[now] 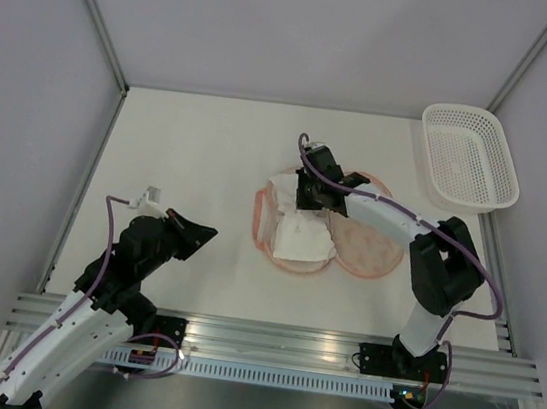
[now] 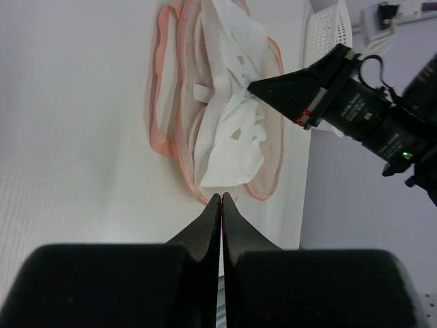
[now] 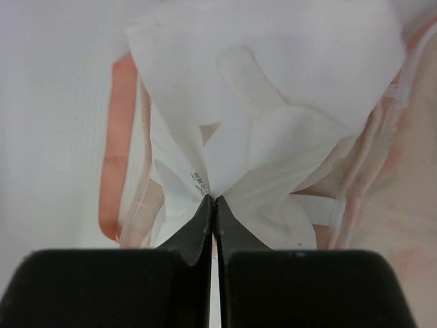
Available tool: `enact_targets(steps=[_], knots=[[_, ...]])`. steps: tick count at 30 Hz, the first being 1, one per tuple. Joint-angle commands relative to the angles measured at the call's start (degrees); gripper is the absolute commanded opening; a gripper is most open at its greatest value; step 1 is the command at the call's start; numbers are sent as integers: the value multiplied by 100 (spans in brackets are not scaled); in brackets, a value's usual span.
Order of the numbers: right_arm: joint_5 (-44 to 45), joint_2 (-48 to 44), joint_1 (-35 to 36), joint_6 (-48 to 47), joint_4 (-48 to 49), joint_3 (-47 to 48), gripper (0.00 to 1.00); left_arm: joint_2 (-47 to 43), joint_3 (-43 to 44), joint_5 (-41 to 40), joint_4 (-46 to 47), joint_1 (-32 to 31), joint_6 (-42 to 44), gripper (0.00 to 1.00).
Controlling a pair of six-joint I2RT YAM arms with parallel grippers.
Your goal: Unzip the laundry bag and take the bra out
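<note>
The laundry bag (image 1: pixel 370 250) lies unzipped and spread flat in two halves at the table's middle, its pink trim showing all round. The white bra (image 1: pixel 302 236) lies crumpled on the bag's left half. My right gripper (image 1: pixel 306 202) is shut on a fold of the bra (image 3: pixel 273 89); the fabric bunches at its tips (image 3: pixel 213 199), with the bag's cream lining (image 3: pixel 410 205) to the right. My left gripper (image 1: pixel 207 234) is shut and empty, left of the bag and clear of it. In the left wrist view it (image 2: pixel 222 198) points at the bag (image 2: pixel 164 109) and the bra (image 2: pixel 235 137).
A white plastic lattice basket (image 1: pixel 466 159) stands at the back right corner, also seen in the left wrist view (image 2: pixel 326 34). Grey walls enclose the white table (image 1: pixel 189 153) on three sides. The right arm (image 1: pixel 392 220) reaches over the bag's right half.
</note>
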Motion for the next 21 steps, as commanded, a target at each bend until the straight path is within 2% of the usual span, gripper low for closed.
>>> enact_targets(steps=[1,12,21], knots=[[385,-835,14,-18,-165,329,0,-55,65,-61,-85,24,146,2],[1080,-1248,-398,-150,-694,1006,0,-186,127,-87,-208,24,164,2],[1616,-1047,-1602,-317,-1256,2130,1,-187,232,-122,-278,24,182,2]])
